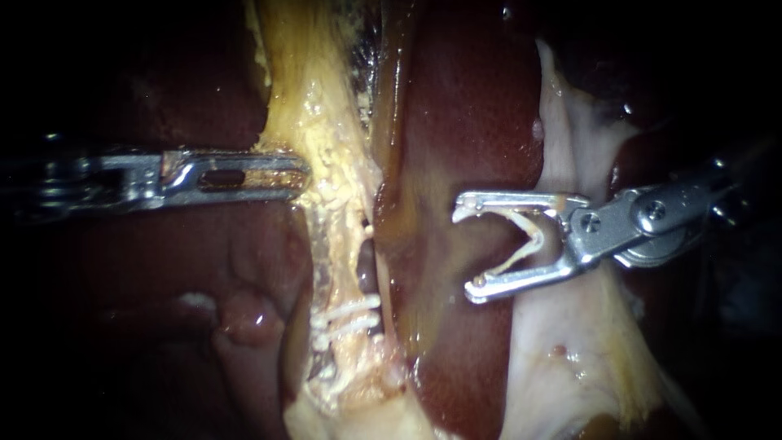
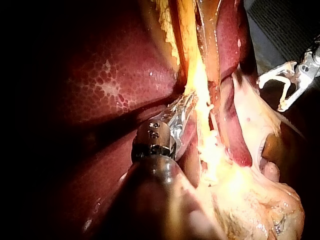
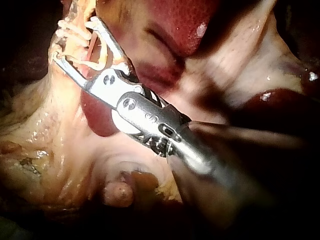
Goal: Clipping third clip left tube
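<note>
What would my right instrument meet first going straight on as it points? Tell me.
Probably the reddish-brown fold of tissue ahead of the right instrument, whose jaws hold a clip; depth is unclear, so it may pass over and reach the yellow tube.

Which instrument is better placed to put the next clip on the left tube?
Right. The right instrument carries a clip, spread wide, facing the left tube; the left instrument is busy gripping that tube above two placed clips.
</note>
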Robot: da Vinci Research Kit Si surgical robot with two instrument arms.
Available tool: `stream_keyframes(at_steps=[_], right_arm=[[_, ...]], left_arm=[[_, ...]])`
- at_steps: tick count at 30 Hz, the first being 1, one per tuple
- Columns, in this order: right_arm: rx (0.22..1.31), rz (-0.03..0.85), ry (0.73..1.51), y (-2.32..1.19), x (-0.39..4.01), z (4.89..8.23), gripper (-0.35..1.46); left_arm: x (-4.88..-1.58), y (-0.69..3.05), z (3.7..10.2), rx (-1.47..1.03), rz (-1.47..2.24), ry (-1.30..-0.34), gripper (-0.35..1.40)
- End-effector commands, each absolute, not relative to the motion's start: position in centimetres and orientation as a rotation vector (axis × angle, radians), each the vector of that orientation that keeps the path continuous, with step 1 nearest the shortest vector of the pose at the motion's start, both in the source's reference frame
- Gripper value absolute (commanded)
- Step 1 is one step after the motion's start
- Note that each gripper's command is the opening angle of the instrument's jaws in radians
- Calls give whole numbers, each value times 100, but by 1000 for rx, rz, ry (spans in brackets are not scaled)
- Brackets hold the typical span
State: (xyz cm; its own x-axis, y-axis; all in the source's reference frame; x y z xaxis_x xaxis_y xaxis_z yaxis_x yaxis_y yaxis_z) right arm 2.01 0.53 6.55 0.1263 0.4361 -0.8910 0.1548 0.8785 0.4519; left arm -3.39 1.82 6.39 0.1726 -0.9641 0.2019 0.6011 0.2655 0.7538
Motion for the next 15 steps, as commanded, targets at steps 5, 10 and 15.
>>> stream_keyframes(at_steps=[5,10,15], right_arm=[[563,273,1423,48,205,659,59],[724,402,1386,31,226,674,58],[815,480,1346,16,261,701,58]], left_arm=[[-338,182,638,587,-1205,-756,-35],[-328,195,625,585,-1210,-752,-35],[-305,222,597,563,-1242,-777,-35]])
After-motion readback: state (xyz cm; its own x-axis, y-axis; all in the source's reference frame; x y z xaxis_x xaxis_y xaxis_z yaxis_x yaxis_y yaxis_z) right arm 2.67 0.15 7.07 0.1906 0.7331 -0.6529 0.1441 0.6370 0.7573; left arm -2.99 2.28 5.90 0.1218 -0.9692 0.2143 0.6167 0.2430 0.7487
